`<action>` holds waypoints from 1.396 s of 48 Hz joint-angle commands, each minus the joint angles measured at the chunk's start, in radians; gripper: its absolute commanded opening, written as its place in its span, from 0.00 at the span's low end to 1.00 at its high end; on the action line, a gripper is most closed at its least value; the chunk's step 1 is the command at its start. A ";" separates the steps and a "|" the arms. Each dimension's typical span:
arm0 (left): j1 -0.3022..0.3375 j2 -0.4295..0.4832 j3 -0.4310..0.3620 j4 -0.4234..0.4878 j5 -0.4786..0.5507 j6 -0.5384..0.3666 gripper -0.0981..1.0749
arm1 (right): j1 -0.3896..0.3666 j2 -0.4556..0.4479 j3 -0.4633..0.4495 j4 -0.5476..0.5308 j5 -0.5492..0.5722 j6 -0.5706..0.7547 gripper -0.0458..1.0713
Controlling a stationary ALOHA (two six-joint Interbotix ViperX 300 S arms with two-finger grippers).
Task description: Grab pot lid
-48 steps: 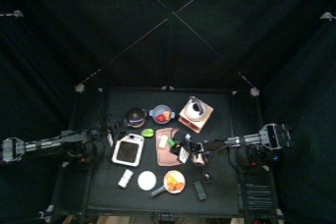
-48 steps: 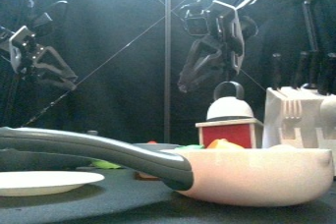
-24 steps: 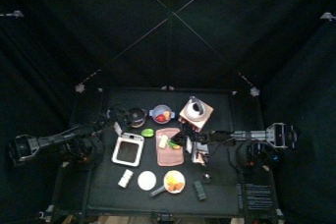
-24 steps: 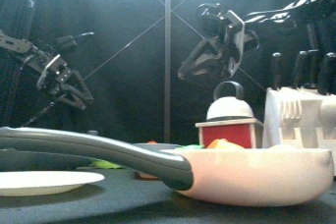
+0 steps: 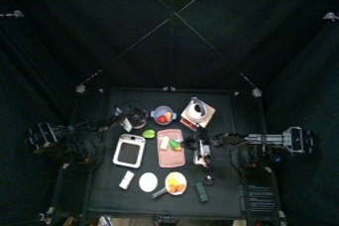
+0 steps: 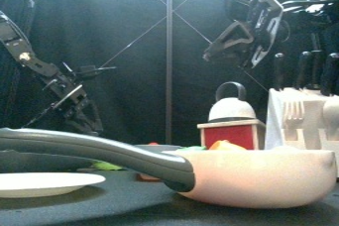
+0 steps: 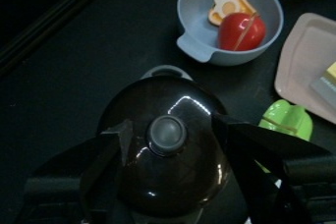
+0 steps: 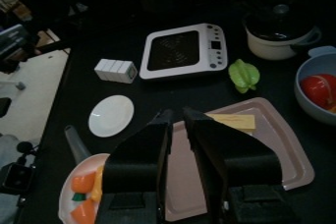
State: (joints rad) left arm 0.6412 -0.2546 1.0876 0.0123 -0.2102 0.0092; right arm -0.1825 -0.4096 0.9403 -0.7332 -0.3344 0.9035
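Left hand (image 7: 168, 184) spread over pot lid (image 7: 168, 140); grey bowl (image 7: 231, 20) near.

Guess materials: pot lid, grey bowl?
Pot lid: looks like dark glossy glass or enamelled metal, going by its sharp highlights; its knob is duller grey. Grey bowl: likely matte plastic or ceramic, with soft, even shading and no glare.

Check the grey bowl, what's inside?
In the left wrist view, the grey bowl holds a red piece with an orange piece leaning behind it. The bowl's bottom shows around them.
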 commanded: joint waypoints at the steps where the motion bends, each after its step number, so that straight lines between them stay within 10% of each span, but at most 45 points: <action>1: 0.012 0.052 -0.040 0.009 -0.009 0.002 0.92 | 0.003 -0.043 0.005 0.006 -0.023 -0.002 0.58; 67: 0.003 -0.055 -0.029 0.129 0.147 0.000 0.79 | 0.006 -0.048 0.015 0.029 -0.037 -0.003 0.58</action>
State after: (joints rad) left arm 0.6412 -0.3099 1.0707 0.1411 -0.0598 0.0107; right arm -0.1779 -0.4495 0.9725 -0.7072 -0.3620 0.9020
